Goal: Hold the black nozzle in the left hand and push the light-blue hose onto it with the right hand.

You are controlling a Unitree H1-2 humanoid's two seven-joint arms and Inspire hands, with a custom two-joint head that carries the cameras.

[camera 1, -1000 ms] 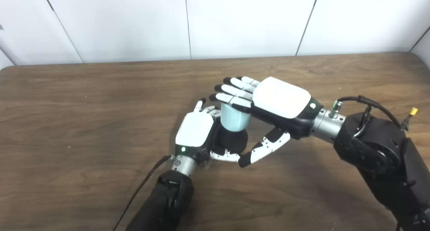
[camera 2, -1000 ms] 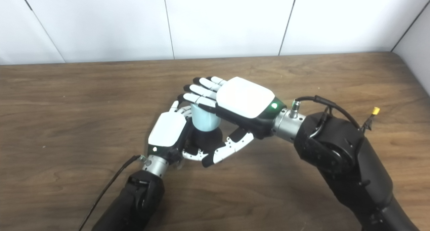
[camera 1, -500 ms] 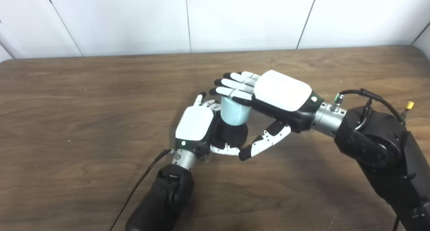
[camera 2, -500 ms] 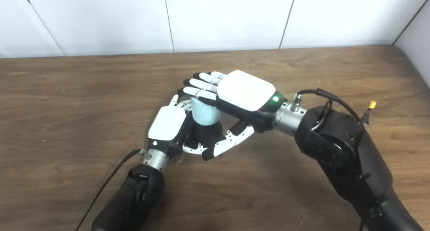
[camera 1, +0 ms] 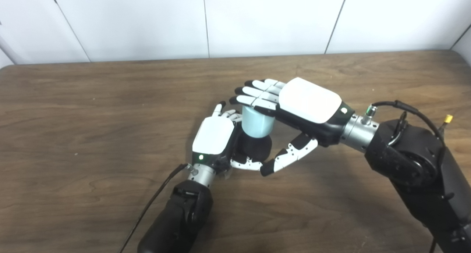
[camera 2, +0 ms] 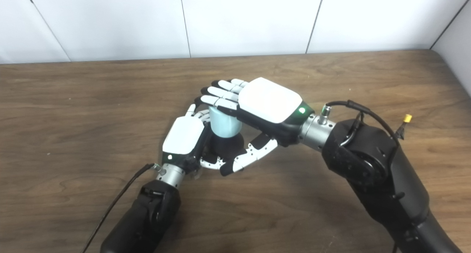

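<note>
My left hand (camera 1: 213,135) stands near the table's middle, shut on the black nozzle (camera 1: 256,148), with its thumb curled under the nozzle's front. The light-blue hose (camera 1: 257,123), a short pale cylinder, stands upright on top of the nozzle. My right hand (camera 1: 305,104) comes in from the right, palm down. Its straight fingers (camera 1: 254,96) lie flat across the hose's top end, and its thumb (camera 1: 289,157) sticks out below, apart from the hose. How deep the hose sits over the nozzle is hidden.
The brown wooden table (camera 1: 92,109) ends at a white panelled wall (camera 1: 147,21) at the back. A black cable (camera 1: 154,205) trails from my left wrist toward the front edge. A cable loop and a yellow connector (camera 1: 448,118) stick up from my right forearm.
The whole picture shifted as the camera tilted a second ago. Both hands, the hose and the nozzle keep the same pose; only my right forearm has edged slightly.
</note>
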